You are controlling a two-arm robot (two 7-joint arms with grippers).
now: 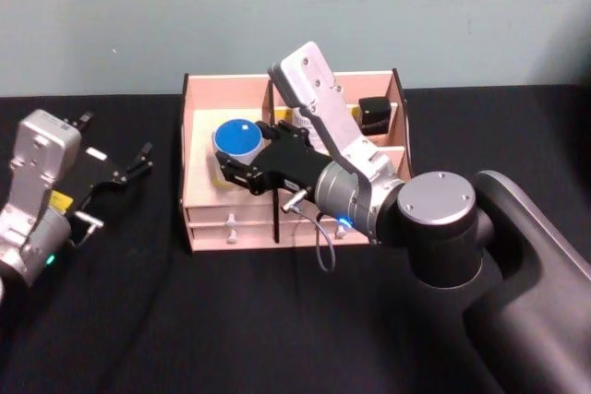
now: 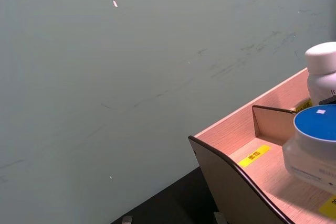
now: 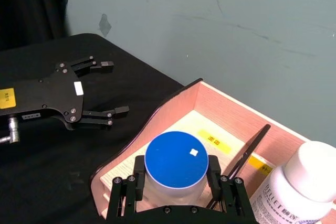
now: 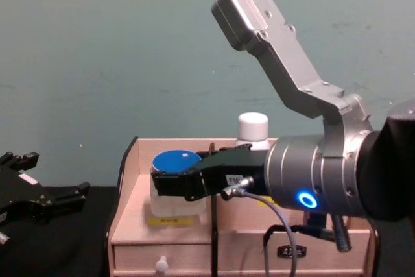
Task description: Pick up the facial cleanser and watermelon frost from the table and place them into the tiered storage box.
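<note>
The tiered storage box (image 1: 208, 219) stands on the counter (image 1: 138, 320), back against the wall. In its left compartment sits a jar (image 1: 237, 138), between the fingers of the right claw (image 1: 226, 173). A bottle (image 4: 251, 128) stands behind, right of the divider. The left claw (image 1: 129, 165) hangs left of the box, apart from it.

Right pincer (image 3: 176, 182) clamped; left pincer (image 3: 110, 90) spread.

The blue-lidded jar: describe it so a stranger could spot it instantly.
Find the tiered storage box on the black table; the right gripper reaches over its left compartment. Between its fingers sits the jar, squat and clear with a round blue lid, unlike the taller white-capped bottle behind.
</note>
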